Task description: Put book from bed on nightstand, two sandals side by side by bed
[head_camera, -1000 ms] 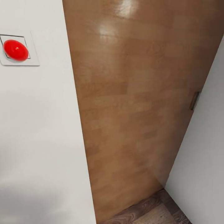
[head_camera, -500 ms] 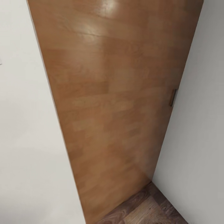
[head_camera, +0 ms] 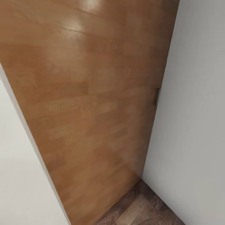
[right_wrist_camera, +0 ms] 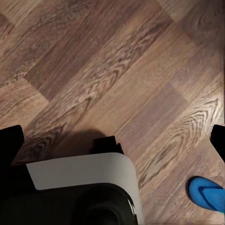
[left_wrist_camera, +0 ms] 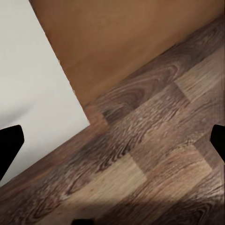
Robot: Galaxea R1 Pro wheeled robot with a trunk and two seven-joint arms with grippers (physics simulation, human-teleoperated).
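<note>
One bright blue sandal [right_wrist_camera: 208,194] lies on the wood-plank floor [right_wrist_camera: 117,61], partly cut off by the edge of the right wrist view, beside my own base [right_wrist_camera: 79,187]. My right gripper [right_wrist_camera: 112,143] hangs open over the floor, holding nothing, with its dark fingertips [right_wrist_camera: 9,145] wide apart. My left gripper [left_wrist_camera: 112,145] is open too, empty, above the floor where a white wall [left_wrist_camera: 33,79] meets a wooden door [left_wrist_camera: 126,42]. The book, the bed and the nightstand are out of view.
In the head view a brown wooden door [head_camera: 87,93] stands close in front, with a small metal fitting [head_camera: 156,96] on its edge. White walls flank it, one to the left [head_camera: 18,175] and one to the right [head_camera: 193,125]. A strip of floor [head_camera: 140,209] shows below.
The head camera has turned: the door now lies further left in the picture, the right wall takes more of it, and the red button on the left wall has left the picture.
</note>
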